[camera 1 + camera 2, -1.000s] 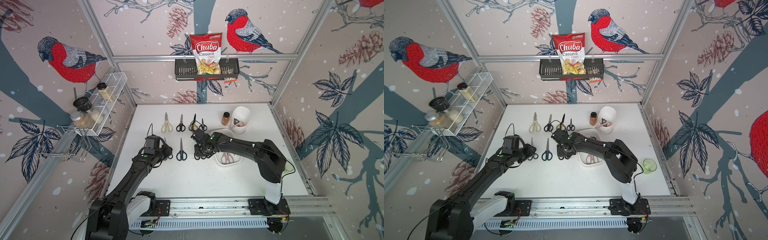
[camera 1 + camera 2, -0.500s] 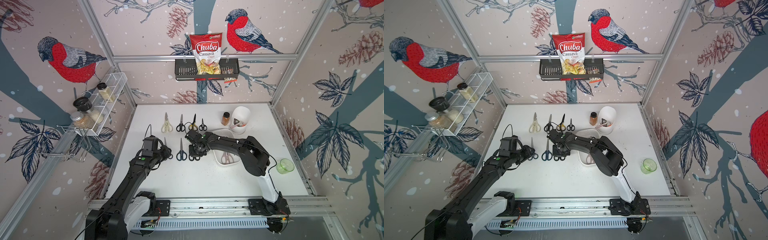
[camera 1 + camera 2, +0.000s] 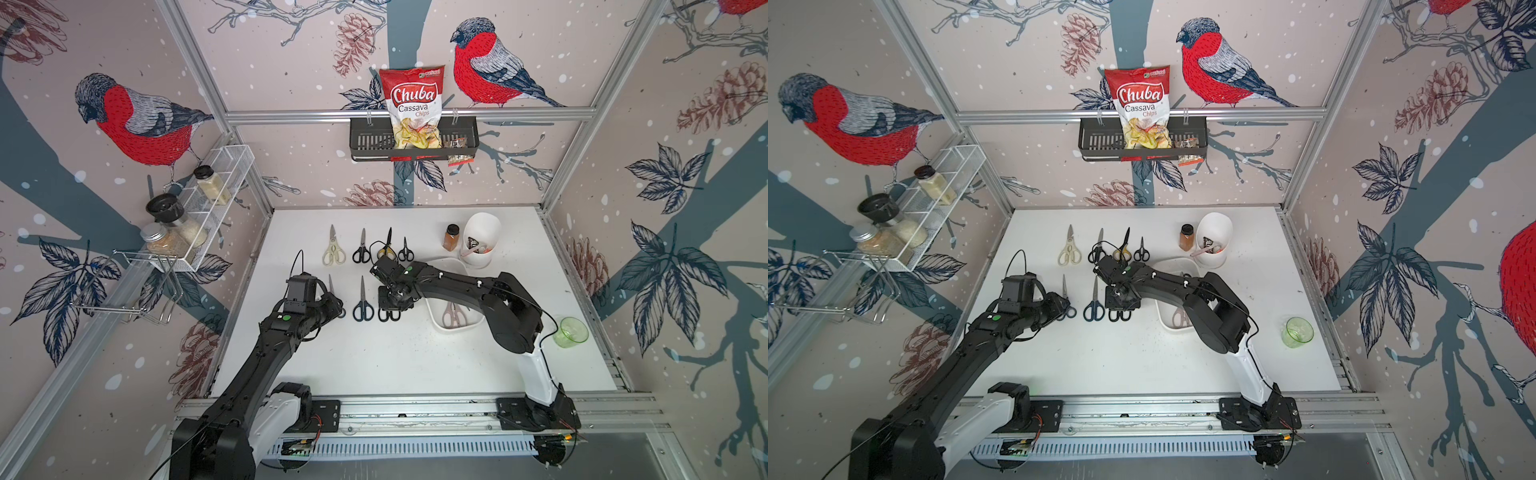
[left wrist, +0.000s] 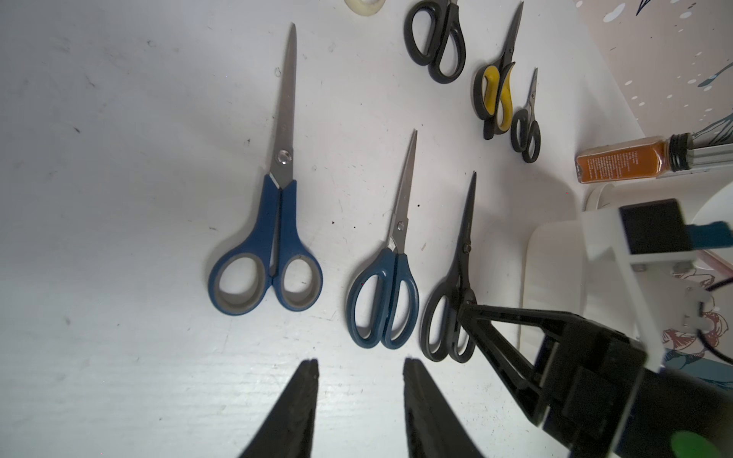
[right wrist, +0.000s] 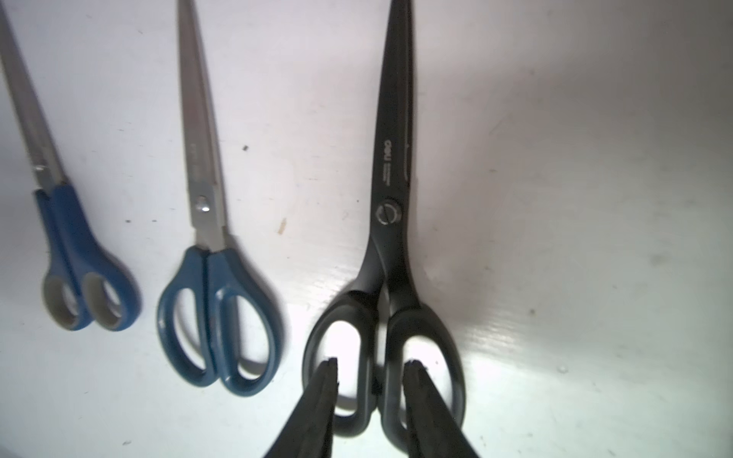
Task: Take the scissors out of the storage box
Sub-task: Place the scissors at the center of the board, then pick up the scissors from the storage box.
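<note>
right gripper (image 5: 372,366): jaws narrow, loose astride black scissors (image 5: 390,190) handle, just beside storage box (image 3: 457,327)
left gripper (image 4: 359,368): jaws part-open, empty
inside storage box: pinkish scissors (image 3: 453,313)

Black arms (image 3: 270,357) — white base links (image 3: 538,374), green dots (image 3: 286,318), thin cables (image 3: 293,262).

The white table (image 3: 415,365) carried two rows of scissors, all lying flat with blades pointing at the back wall. The far row held a cream-handled pair (image 3: 333,249), a black-handled pair (image 3: 361,249), a black-and-yellow pair (image 3: 387,248) and a small black pair (image 3: 405,250). Nearer lay a blue-and-grey pair (image 4: 277,222), a dark blue pair (image 3: 363,305) and an all-black pair (image 5: 390,277), side by side and apart. Just beside them sat the storage box (image 3: 455,328). Behind it a spice bottle (image 3: 451,237) stood next to a white cup (image 3: 482,232). A green glass (image 3: 570,332) stood well apart, toward the right-hand wall.
</note>
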{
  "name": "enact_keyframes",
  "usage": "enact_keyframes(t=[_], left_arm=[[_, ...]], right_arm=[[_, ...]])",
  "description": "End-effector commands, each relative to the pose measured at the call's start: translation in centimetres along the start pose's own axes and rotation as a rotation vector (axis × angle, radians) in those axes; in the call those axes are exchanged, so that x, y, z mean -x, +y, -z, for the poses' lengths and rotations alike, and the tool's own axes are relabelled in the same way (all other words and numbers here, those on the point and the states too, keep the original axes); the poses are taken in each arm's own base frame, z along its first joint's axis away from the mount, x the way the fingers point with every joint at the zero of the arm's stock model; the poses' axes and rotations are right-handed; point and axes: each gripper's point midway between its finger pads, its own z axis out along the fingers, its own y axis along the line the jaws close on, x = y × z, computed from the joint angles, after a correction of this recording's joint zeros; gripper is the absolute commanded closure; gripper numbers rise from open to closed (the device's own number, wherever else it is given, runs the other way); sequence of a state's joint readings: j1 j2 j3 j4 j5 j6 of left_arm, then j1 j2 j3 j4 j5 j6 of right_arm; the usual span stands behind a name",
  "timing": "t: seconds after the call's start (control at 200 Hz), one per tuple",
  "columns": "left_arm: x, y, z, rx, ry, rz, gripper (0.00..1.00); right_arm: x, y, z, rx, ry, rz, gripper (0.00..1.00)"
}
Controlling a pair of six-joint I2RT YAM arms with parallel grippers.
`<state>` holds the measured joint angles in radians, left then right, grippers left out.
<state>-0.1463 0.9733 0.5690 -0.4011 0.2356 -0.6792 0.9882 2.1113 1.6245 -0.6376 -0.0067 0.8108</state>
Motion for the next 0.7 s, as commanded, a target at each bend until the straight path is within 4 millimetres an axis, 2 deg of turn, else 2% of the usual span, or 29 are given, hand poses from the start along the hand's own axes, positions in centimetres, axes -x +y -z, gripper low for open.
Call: enact_keyframes(t=[0.0, 0.17, 0.33, 0.515, 0.695], left_arm=[[0.5, -0.7, 0.0, -0.026, -0.003, -0.026, 0.59], [0.4, -1.4, -0.3, -0.059, 0.019, -0.031, 0.59], [0.2, -2.1, -0.8, -0.093, 0.045, -0.02, 0.59], [-0.3, -3.4, -1.5, -0.098, 0.066, -0.035, 0.59], [-0.6, -5.1, -2.0, -0.097, 0.079, -0.057, 0.59]], right_arm=[[1.4, -0.2, 2.2, 0.01, -0.051, -0.011, 0.64], [2.8, -2.4, 5.4, 0.022, -0.1, -0.047, 0.63], [4.1, -6.9, 7.4, -0.005, -0.13, -0.082, 0.63], [5.1, -12.5, 8.2, -0.07, -0.129, -0.103, 0.63], [6.2, -16.6, 8.0, -0.126, -0.13, -0.113, 0.65]])
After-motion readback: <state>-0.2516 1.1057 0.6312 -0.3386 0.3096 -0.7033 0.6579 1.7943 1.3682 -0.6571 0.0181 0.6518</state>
